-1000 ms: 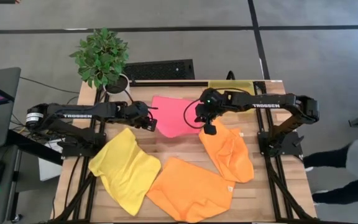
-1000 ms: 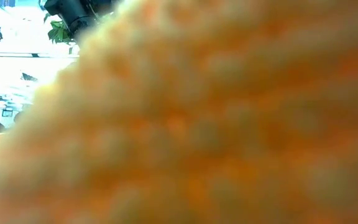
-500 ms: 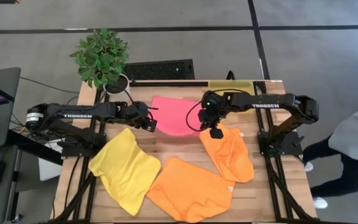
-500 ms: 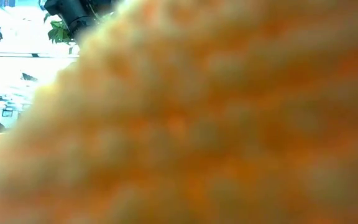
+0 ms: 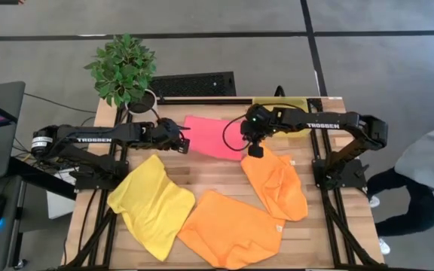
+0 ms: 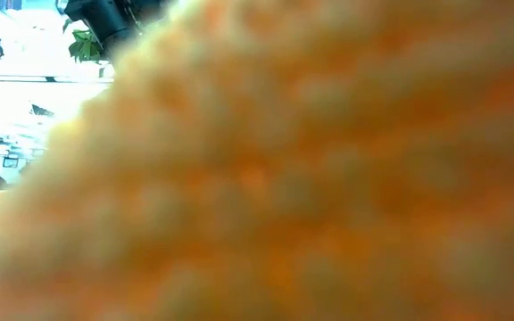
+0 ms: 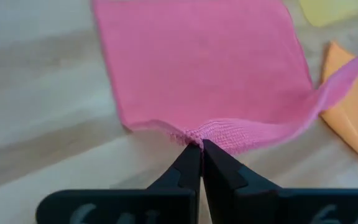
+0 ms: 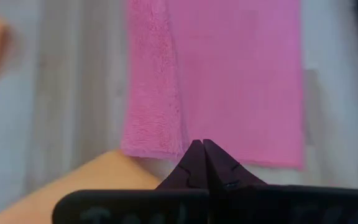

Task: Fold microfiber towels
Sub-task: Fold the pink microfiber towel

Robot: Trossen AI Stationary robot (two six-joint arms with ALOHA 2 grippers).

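— From above, what have you got?
— My left gripper [image 5: 184, 141] and right gripper [image 5: 253, 150] each pinch a near corner of the pink towel [image 5: 211, 136] at the table's [image 5: 224, 177] back.
— Low view?
— Orange towel [image 6: 310, 178] fills it.
— Wrists?
— Left fingertips [image 7: 191, 154] clamped on pink towel [image 7: 197, 62]; right fingertips [image 8: 199, 152] pressed together at its edge [image 8: 229, 81].

Pink towel [image 5: 211, 138] at table's rear, near edge lifted; yellow towel [image 5: 151, 205], two orange towels [image 5: 228, 229] rumpled in front.

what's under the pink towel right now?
Bare wooden table under the pink towel; its near edge is lifted, pinched by the left gripper and right gripper. Anything beneath the flat part is covered.
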